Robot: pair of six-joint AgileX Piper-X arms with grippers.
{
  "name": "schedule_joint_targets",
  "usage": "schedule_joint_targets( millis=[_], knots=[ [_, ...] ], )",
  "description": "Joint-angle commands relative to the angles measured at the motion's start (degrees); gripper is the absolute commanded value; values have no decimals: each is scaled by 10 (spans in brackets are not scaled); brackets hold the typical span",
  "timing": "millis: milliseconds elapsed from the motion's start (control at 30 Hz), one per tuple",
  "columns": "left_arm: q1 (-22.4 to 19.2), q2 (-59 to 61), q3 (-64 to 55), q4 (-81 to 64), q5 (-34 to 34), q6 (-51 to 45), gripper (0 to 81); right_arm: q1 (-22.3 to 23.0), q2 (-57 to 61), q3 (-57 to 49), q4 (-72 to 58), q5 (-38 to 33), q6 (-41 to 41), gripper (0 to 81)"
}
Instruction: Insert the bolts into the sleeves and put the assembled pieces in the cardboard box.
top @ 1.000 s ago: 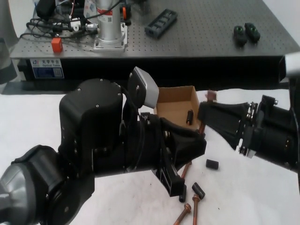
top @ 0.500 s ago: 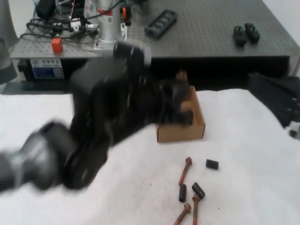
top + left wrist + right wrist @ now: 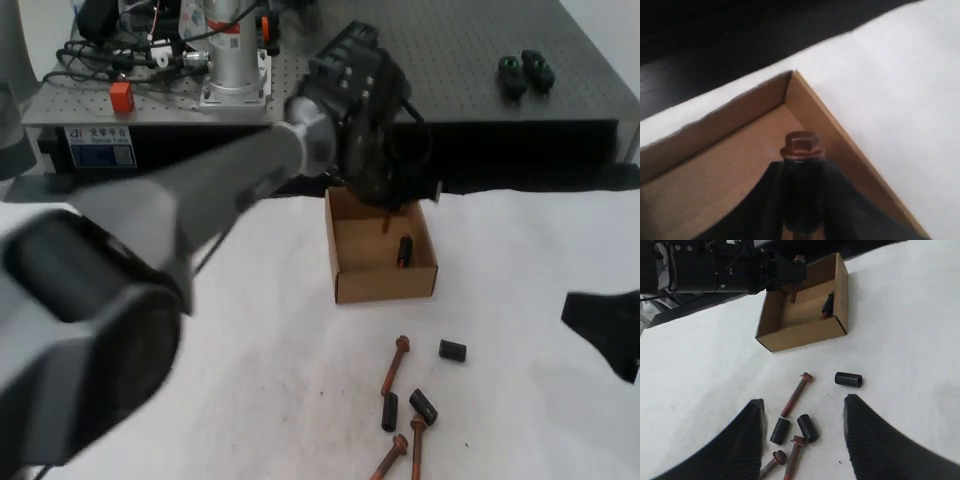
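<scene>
The left gripper point(image 3: 388, 205) hangs over the far end of the cardboard box point(image 3: 385, 283), jaws clamped on a black sleeve point(image 3: 800, 192) with a copper-coloured bolt point(image 3: 800, 142) through it. Another assembled piece point(image 3: 405, 250) already leans inside against the box wall. The right gripper point(image 3: 804, 401) hovers, jaws apart, above the loose bolts point(image 3: 395, 365) and loose sleeves point(image 3: 452, 350). The held piece sits close to a box corner. Released there, it could strike the rim and tumble out, or the bolt could slip from its sleeve. A white cloth point(image 3: 250, 380) covers the bench. Behind stands a perforated metal table point(image 3: 450, 80) carrying cables point(image 3: 110, 50) and a metal post point(image 3: 235, 50).
</scene>
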Motion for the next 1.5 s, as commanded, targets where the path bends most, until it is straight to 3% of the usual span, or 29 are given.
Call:
schedule_joint_targets(
  millis=[0, 133, 333, 400, 500, 700, 800, 1133, 1367, 1467],
  knots=[
    [0, 54, -92, 67, -8, 17, 6, -2, 16, -4, 9, 16, -12, 372],
    [1, 69, -100, 86, -8, 19, 39, -2, 64, -9, 9, 33, -58, 372],
    [1, 70, -103, 101, -3, 19, 355, 36, 204, -74, 44, 86, -171, 372],
    [1, 61, -113, 122, -3, 19, 417, 59, 262, -112, 53, 113, -215, 372],
    [4, 25, -117, 157, -3, 28, 419, 94, 347, -179, 71, 138, -265, 372],
    [23, -66, -88, 226, -27, 63, 277, 160, 529, -326, 177, 195, -362, 372],
    [35, -109, -25, 227, -37, 73, 252, 185, 611, -395, 213, 217, -393, 372],
    [48, -277, 245, 119, -31, 75, 252, 198, 749, -486, 259, 235, -413, 371],
    [48, -322, 307, 122, -21, 105, 252, 198, 760, -486, 262, 278, -413, 111],
    [48, -322, 312, 139, 27, 107, 252, 198, 760, -486, 273, 311, -413, 14]
  ],
)
